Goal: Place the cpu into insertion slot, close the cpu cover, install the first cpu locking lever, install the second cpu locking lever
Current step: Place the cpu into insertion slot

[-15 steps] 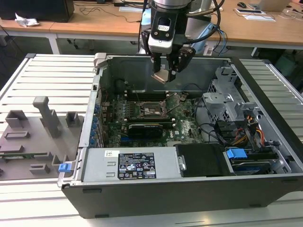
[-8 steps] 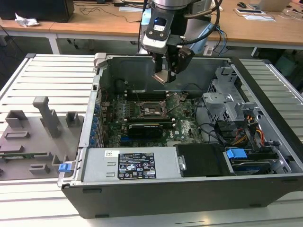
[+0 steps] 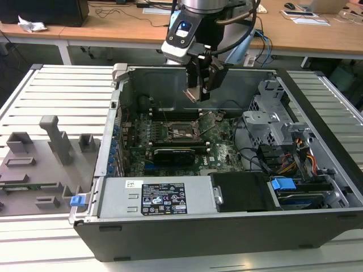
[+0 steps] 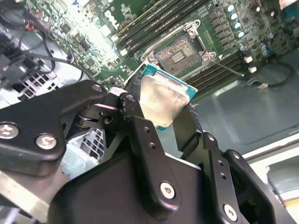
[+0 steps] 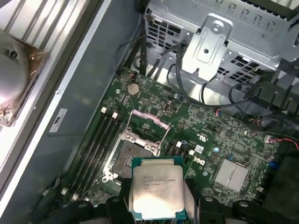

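One chip, one socket and one gripper are being counted; one coin battery, one long black card and one open computer case are being counted too.

Exterior view: insertion slot at frame centre, inside open case; cpu in gripper above slot; fixture tray far left.
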`<control>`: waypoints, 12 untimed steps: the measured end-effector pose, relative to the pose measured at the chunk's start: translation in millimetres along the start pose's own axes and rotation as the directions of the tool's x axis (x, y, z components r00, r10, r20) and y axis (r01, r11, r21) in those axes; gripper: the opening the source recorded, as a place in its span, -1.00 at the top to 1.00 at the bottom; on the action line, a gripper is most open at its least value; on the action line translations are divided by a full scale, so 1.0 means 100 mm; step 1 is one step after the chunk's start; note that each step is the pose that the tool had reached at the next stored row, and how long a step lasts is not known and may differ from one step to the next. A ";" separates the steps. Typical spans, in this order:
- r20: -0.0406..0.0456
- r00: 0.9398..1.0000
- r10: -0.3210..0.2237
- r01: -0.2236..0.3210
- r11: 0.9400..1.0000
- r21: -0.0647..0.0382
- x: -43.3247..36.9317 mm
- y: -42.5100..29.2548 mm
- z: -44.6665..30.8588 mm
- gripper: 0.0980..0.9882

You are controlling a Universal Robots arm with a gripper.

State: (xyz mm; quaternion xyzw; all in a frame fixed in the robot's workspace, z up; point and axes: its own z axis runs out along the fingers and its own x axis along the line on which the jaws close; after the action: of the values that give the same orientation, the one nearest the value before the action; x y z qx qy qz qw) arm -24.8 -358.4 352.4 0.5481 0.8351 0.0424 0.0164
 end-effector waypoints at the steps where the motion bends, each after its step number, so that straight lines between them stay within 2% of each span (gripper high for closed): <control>1: 0.002 1.000 0.022 -0.022 1.000 0.000 0.000 -0.001 0.007 0.05; 3: 0.005 0.998 0.056 -0.056 0.998 -0.001 0.000 -0.002 0.019 0.05; 6: 0.011 0.992 0.128 -0.128 0.992 -0.003 -0.001 -0.004 0.042 0.05; 10: 0.015 0.986 0.167 -0.167 0.986 -0.004 0.002 -0.015 0.086 0.05; 12: 0.017 0.985 0.172 -0.172 0.985 -0.004 0.007 -0.030 0.109 0.05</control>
State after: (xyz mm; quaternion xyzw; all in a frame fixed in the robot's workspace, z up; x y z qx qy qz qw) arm -27.0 -358.4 341.4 0.6183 0.7846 0.0401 0.0205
